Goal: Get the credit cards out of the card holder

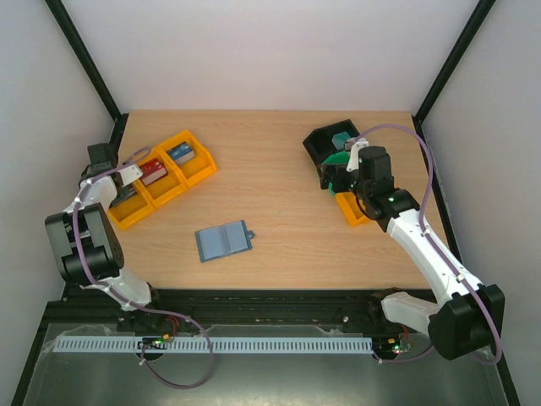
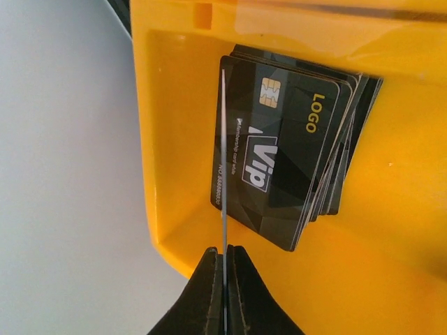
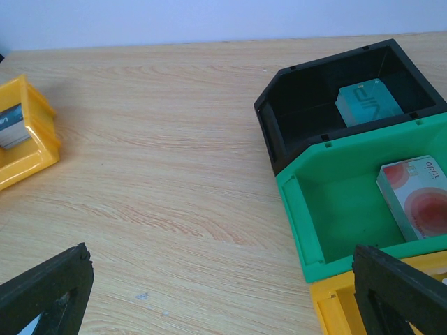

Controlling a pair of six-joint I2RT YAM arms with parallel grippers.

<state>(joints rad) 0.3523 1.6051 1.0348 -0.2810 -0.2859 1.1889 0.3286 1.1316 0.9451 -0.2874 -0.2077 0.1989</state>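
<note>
One wood table [image 1: 279,169], card holder [image 1: 224,241] mid-surface, white walls [image 1: 254,51], blk posts [image 1: 84,59]

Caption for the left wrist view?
Left end effector shut on a thin edge-on card over a yellow plastic tray of stacked black VIP cards.

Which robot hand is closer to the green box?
Right. The right gripper hangs open just beside the green box. The left gripper is across the table over an orange tray, pinching a thin card.
</note>
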